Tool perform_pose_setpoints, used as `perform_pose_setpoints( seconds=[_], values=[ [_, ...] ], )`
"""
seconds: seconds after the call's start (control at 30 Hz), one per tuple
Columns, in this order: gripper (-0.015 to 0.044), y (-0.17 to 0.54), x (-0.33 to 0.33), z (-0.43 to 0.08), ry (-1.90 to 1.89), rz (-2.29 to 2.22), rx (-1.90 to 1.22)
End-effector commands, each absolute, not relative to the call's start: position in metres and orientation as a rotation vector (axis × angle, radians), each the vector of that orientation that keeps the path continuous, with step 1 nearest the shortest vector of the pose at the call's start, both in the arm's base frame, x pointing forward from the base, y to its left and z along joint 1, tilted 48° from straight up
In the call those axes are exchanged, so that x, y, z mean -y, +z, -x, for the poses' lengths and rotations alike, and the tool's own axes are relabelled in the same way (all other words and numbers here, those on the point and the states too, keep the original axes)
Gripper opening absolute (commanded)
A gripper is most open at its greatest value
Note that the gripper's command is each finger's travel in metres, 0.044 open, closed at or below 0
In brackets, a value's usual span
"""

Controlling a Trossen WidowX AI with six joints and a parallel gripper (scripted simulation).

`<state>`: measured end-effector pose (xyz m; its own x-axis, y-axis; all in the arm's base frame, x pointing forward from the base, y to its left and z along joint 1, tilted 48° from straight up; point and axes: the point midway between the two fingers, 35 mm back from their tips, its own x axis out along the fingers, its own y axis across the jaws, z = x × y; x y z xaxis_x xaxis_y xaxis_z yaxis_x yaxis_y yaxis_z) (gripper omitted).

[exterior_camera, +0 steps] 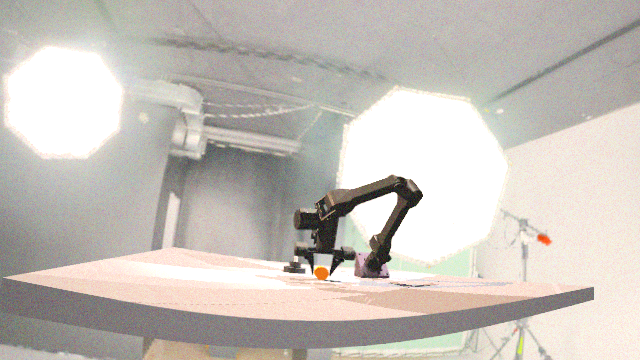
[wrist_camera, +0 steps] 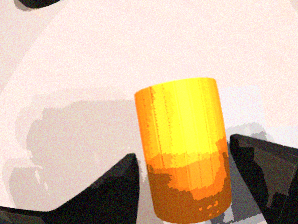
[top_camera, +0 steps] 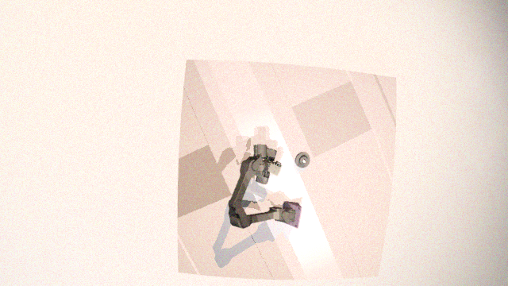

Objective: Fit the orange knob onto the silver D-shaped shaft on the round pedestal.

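Note:
The orange knob (exterior_camera: 321, 273) (wrist_camera: 185, 130) lies on its side on the table, a round end facing the exterior camera. Its hole does not show. In the top view it is hidden under the arm. My gripper (exterior_camera: 323, 271) (wrist_camera: 184, 152) points down over the knob, fingers partly open on either side of it. In the wrist view a narrow gap shows at the left finger and the right finger is very close to the knob. The round dark pedestal (top_camera: 298, 164) (exterior_camera: 294, 269) (wrist_camera: 39, 4) stands beside the gripper, its silver shaft (top_camera: 304, 160) (exterior_camera: 295, 259) upright, flat side not discernible.
The arm's purple base (top_camera: 294, 214) (exterior_camera: 363, 265) stands on the table (top_camera: 349, 238) (exterior_camera: 225, 300). The orange knob is the nearest object to the gripper. Strong light and arm shadows cross the patterned table top.

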<state>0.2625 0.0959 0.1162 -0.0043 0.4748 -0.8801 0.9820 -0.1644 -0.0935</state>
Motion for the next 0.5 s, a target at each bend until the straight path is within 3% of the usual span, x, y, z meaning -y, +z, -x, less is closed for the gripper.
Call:
perform_pose_setpoints(
  seconds=[0.0, 0.47],
  values=[
    [0.024, 0.1162, -0.0965, -0.2627, -1.113, -1.695, -1.516],
    [0.018, 0.1162, -0.0965, -0.2627, -1.113, -1.695, -1.516]
  ],
)
